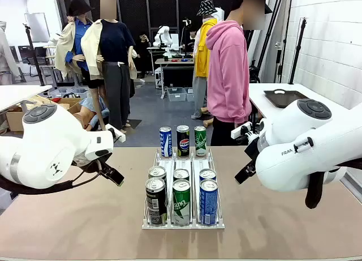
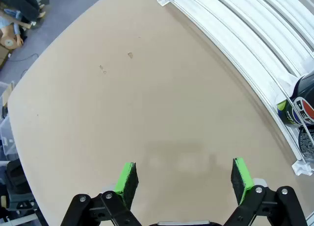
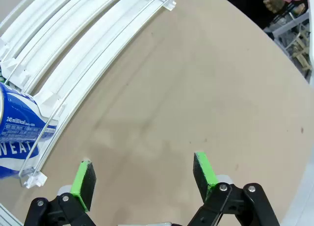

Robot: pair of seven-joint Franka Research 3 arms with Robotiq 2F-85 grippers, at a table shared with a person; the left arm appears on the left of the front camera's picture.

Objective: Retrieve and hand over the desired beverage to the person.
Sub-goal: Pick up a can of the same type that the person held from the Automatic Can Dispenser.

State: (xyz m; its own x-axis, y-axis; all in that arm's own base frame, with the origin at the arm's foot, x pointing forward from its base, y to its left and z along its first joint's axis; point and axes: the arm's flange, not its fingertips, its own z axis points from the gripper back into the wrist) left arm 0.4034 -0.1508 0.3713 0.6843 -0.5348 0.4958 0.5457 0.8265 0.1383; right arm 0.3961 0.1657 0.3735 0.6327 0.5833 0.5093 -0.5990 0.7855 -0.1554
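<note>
Standing far beyond the wide-open, empty left gripper (image 2: 184, 169) and right gripper (image 3: 143, 164): the person (image 1: 228, 74).

A tan table (image 1: 73, 227) spreads across the foreground; a clear rack (image 1: 184, 226) with 3 lanes stands at its middle, running toward the far edge; a black tray (image 1: 285, 98) lies on a white side table (image 1: 257, 102) at the right, beside a white block wall (image 1: 334, 40); cardboard boxes (image 1: 72, 106) sit at the left, beyond the table; the floor (image 1: 153, 111) is grey.
</note>
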